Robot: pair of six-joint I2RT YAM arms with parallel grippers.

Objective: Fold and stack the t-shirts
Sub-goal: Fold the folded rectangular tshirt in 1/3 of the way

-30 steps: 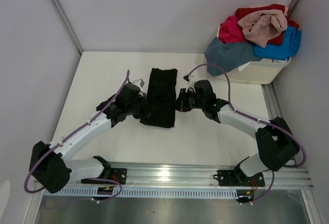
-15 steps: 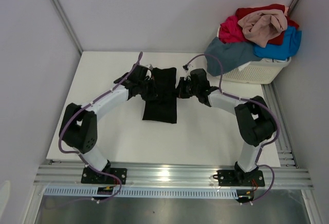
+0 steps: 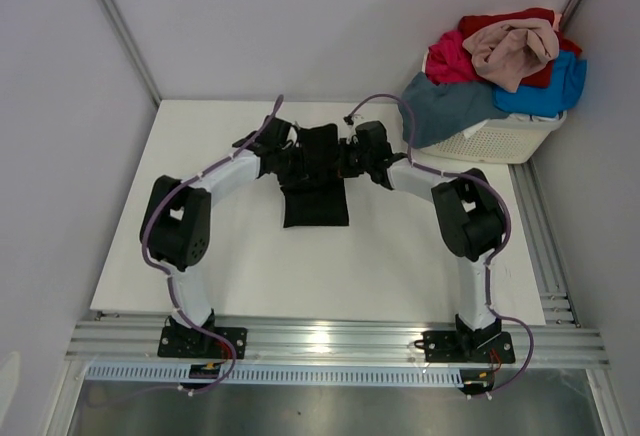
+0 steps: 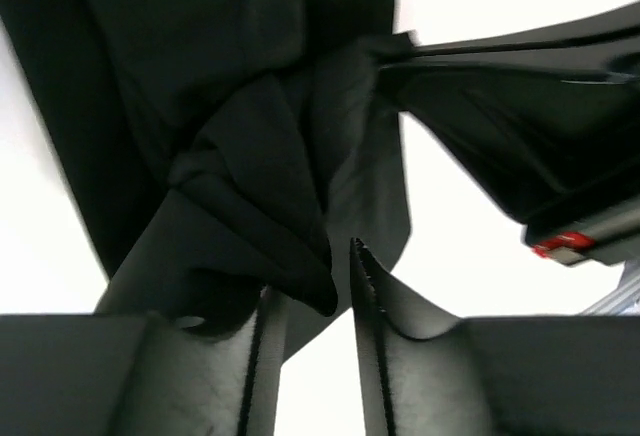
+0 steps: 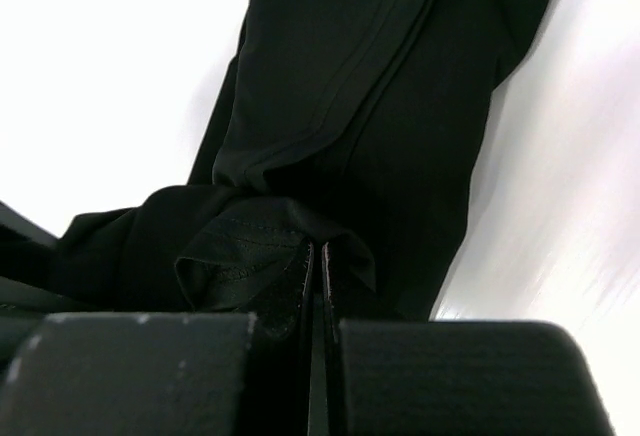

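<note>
Centrally, black t-shirt (image 3: 315,196) on white table (image 3: 220,256), grey walls (image 3: 300,26), basket (image 3: 510,141) far-right corner

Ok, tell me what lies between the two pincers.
The black shirt fills the gap between left pincer and right pincer, only the right one pinching its cloth; the top view shows it.

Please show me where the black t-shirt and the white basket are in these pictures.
black t-shirt (image 3: 315,204), top external view, lower folded part.
white basket (image 3: 505,141), top external view, front slotted wall.
</note>
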